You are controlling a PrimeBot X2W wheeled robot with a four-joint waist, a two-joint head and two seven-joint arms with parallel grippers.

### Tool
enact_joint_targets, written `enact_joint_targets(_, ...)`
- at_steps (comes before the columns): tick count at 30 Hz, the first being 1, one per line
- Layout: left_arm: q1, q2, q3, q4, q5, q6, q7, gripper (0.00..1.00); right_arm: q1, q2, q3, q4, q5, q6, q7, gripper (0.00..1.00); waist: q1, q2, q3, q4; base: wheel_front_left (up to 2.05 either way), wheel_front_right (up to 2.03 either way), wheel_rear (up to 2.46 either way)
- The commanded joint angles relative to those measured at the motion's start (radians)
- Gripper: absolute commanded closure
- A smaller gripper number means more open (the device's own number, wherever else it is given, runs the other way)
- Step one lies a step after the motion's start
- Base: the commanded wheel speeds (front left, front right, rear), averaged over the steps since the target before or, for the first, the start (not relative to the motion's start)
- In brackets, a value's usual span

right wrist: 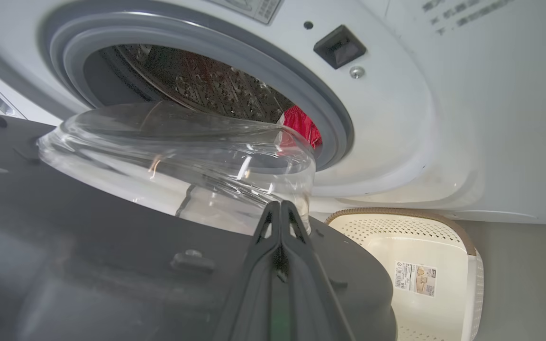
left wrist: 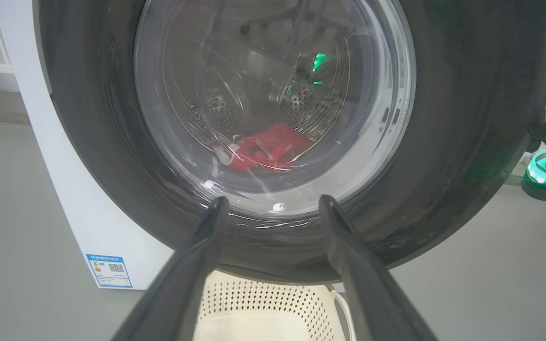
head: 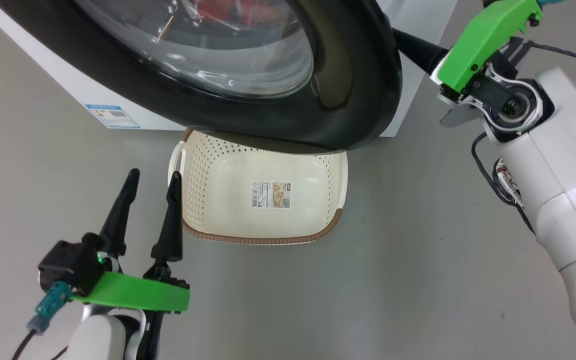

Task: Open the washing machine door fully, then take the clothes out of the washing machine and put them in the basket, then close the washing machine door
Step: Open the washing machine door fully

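1. Seeing left gripper (head: pixel 154 174) released, fingers spread wide, hovering over floor (head: pixel 418 250) just beside basket (head: pixel 258 240).
2. Seeing basket sitting on floor in front of washing machine (head: pixel 58 75), far end tucked under washing machine door (head: pixel 363 90).
3. Seeing washing machine door standing partly open; clothes (left wrist: pixel 266 149) lying inside drum (right wrist: pixel 206 85), showing red through glass bowl (right wrist: pixel 183 142).
4. Seeing right gripper (right wrist: pixel 280 206) clenched, fingers pressed together, tips lying against door's inner face right beside glass bowl.
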Motion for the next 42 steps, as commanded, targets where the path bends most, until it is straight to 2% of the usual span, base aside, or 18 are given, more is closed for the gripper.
enact_joint_targets(1, 0.005, 0.019, 0.031, -0.019, 0.004, -0.006, -0.008, 0.0, 0.02, 0.014, 0.003, -0.018, -0.017, 0.008, -0.035, 0.29, 0.0, 0.0, -0.001, -0.001, 0.0, 0.0, 0.0)
enact_joint_targets(4, 0.007, 0.019, 0.035, -0.018, 0.004, -0.006, -0.008, 0.0, 0.04, 0.003, 0.001, -0.015, -0.039, 0.008, -0.13, 0.04, 0.0, 0.0, -0.005, -0.008, 0.0, 0.0, 0.0)
enact_joint_targets(5, 0.009, 0.019, 0.038, -0.017, 0.004, -0.006, -0.008, 0.0, 0.049, -0.002, 0.0, -0.017, -0.049, 0.008, -0.169, 0.0, 0.0, 0.0, -0.009, -0.012, 0.0, 0.0, 0.0)
enact_joint_targets(10, 0.023, 0.018, 0.045, -0.014, 0.004, -0.006, -0.008, 0.0, 0.109, -0.048, 0.044, -0.041, -0.142, 0.008, -0.371, 0.0, 0.0, 0.0, -0.023, -0.028, 0.0, 0.0, 0.0)
enact_joint_targets(16, 0.039, 0.018, 0.057, -0.012, 0.005, -0.006, -0.008, 0.0, 0.186, -0.1, 0.148, -0.034, -0.305, 0.008, -0.632, 0.0, 0.0, 0.0, -0.044, -0.048, 0.0, 0.0, 0.0)
enact_joint_targets(18, 0.044, 0.018, 0.061, -0.012, 0.006, -0.006, -0.008, 0.0, 0.208, -0.112, 0.174, -0.025, -0.364, 0.008, -0.687, 0.0, 0.0, 0.0, -0.051, -0.054, 0.0, 0.0, 0.0)
enact_joint_targets(21, 0.051, 0.018, 0.068, -0.014, 0.009, -0.006, -0.008, 0.0, 0.237, -0.119, 0.154, -0.026, -0.462, 0.008, -0.711, 0.0, 0.0, 0.0, -0.058, -0.065, 0.0, 0.0, 0.0)
enact_joint_targets(25, 0.056, 0.018, 0.073, -0.018, 0.011, -0.006, -0.008, 0.0, 0.327, -0.111, -0.022, -0.151, -0.69, 0.008, -0.712, 0.0, 0.0, 0.0, -0.059, -0.074, 0.0, 0.0, 0.0)
enact_joint_targets(26, 0.057, 0.018, 0.074, -0.019, 0.012, -0.006, -0.008, 0.0, 0.399, -0.083, -0.109, -0.235, -0.811, 0.008, -0.712, 0.0, 0.0, 0.0, -0.061, -0.076, 0.0, 0.0, 0.0)
enact_joint_targets(30, 0.059, 0.018, 0.075, -0.021, 0.012, -0.006, -0.008, 0.0, 0.535, -0.016, -0.23, -0.389, -0.988, 0.008, -0.712, 0.0, 0.0, 0.0, -0.064, -0.079, 0.0, 0.0, 0.0)
enact_joint_targets(32, 0.059, 0.018, 0.075, -0.023, 0.012, -0.006, -0.008, 0.0, 0.592, 0.01, -0.274, -0.452, -1.051, 0.008, -0.712, 0.0, 0.0, 0.0, -0.065, -0.079, 0.0, 0.0, 0.0)
enact_joint_targets(42, 0.055, 0.018, 0.075, -0.028, 0.018, -0.006, -0.008, 0.0, 0.773, 0.07, -0.359, -0.66, -1.179, 0.008, -0.712, 0.0, 0.0, 0.0, -0.054, -0.078, 0.0, 0.0, 0.0)
